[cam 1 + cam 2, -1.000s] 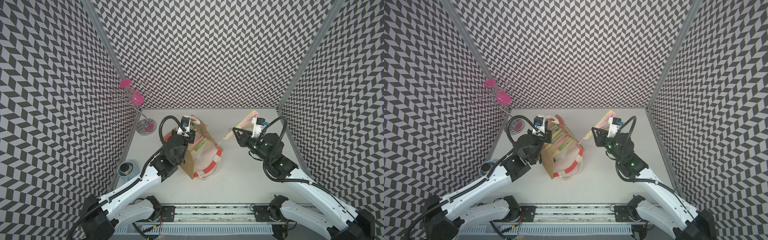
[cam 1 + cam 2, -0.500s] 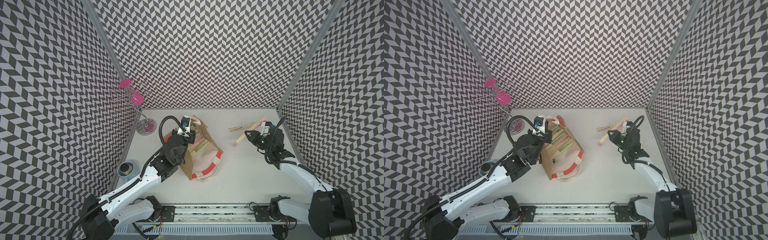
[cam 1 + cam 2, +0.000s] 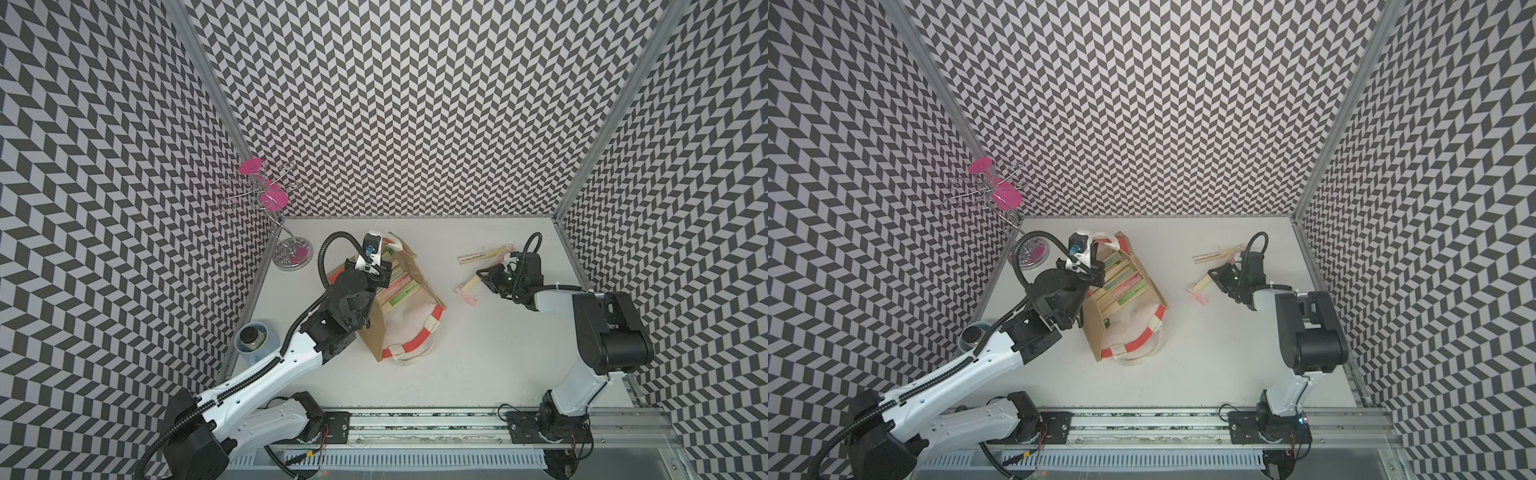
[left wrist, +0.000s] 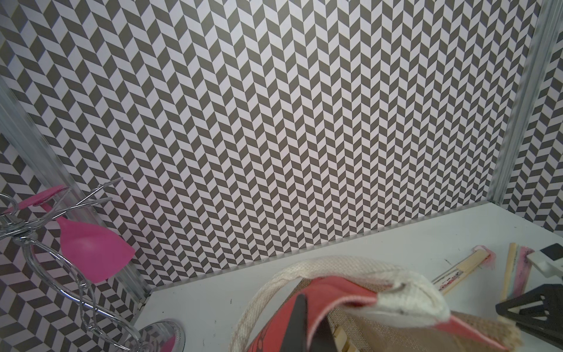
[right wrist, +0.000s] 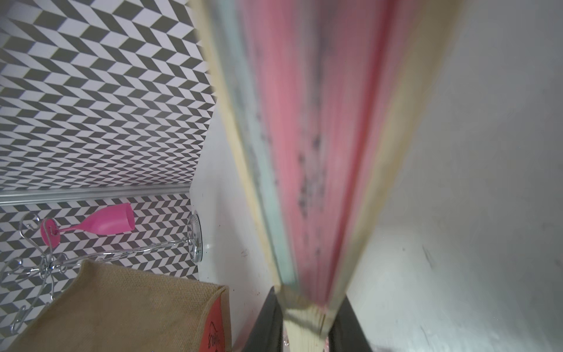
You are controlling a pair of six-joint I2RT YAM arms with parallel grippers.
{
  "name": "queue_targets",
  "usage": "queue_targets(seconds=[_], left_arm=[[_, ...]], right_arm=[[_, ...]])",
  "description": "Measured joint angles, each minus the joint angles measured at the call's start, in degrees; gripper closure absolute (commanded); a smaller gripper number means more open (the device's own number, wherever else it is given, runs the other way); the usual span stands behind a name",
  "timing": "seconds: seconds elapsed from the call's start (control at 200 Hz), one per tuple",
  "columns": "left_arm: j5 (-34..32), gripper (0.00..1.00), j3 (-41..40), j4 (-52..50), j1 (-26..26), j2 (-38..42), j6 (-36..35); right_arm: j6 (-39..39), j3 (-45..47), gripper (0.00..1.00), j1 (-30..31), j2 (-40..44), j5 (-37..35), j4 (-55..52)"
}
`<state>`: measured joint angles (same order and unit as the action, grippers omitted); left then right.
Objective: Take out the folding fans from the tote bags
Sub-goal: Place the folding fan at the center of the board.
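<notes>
Several fans (image 3: 400, 286) lay inside the tote bag (image 3: 372, 332), rim pinched by left jaws; right of it, right jaws gripped 1 pink fan (image 5: 304, 152), best lowered flat onto the table (image 3: 415, 386) before release

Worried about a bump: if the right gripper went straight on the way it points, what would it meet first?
Probably the bag, near its back corner; only bare table lies between. The right gripper, shut on a fan, points that way, but depth is unclear.
</notes>
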<state>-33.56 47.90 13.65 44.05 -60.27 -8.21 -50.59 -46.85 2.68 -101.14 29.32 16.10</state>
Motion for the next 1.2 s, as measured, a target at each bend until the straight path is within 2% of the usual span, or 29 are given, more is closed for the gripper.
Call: queue_targets(seconds=[0.22,0.596,0.886,1.047,1.197], left_arm=[[0.46,1.00,-0.04,-0.04,-0.11,0.00,0.00],[1.55,1.00,-0.11,-0.04,-0.22,0.00,0.00],[1.81,1.00,-0.20,-0.02,-0.22,0.02,-0.02],[1.79,1.00,-0.22,-0.02,-0.22,0.24,-0.02],[1.77,1.00,-0.28,-0.02,-0.22,0.33,-0.02]], right_arm=[[-4.35,-0.74,0.75,-1.64,-3.50,-0.96,3.06],[-9.99,-0.87,0.57,-2.80,-4.79,-4.87,4.04],[-10.51,1.53,0.57,-3.50,-3.87,-5.95,5.33],[-7.19,2.36,0.57,-3.56,2.23,-6.14,1.79],[-1.55,3.13,0.59,-3.48,16.00,-6.93,-2.16]])
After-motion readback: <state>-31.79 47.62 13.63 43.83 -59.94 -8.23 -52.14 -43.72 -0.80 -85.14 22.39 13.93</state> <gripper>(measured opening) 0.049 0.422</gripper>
